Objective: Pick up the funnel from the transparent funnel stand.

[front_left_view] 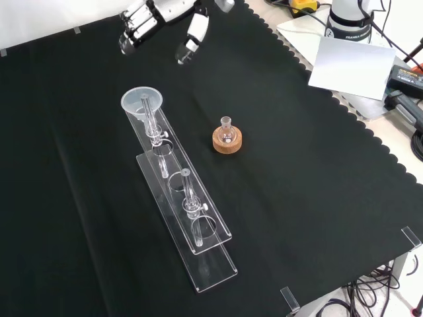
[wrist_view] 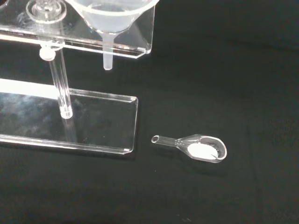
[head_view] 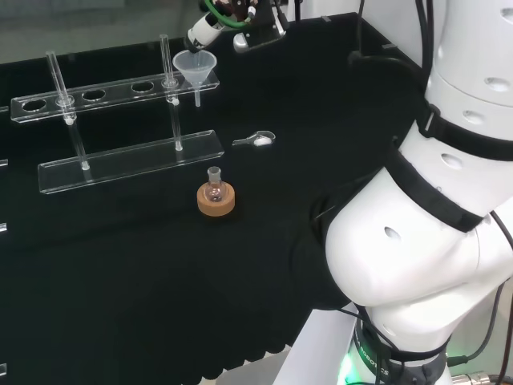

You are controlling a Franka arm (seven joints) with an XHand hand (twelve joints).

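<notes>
Funnel point(head_view: 195, 70) translucent white, seated in clear stand point(head_view: 120, 92), stem hanging below.

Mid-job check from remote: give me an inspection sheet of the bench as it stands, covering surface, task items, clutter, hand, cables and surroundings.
Surface: black cloth, flat, no spills seen.
Job's things: funnel seated in the end hole of the transparent funnel stand, spout hanging free; not yet picked up.
Clutter: small flask on a cork ring; glass scoop holding white powder, lying beside the stand's base.
Hand: hand hovers above and beyond the funnel in the front view, fingers relaxed, holding nothing.
Cables: black cables off the cloth at the front view's right edge.
Surroundings: grey sheet past the cloth's scalloped edge.
</notes>
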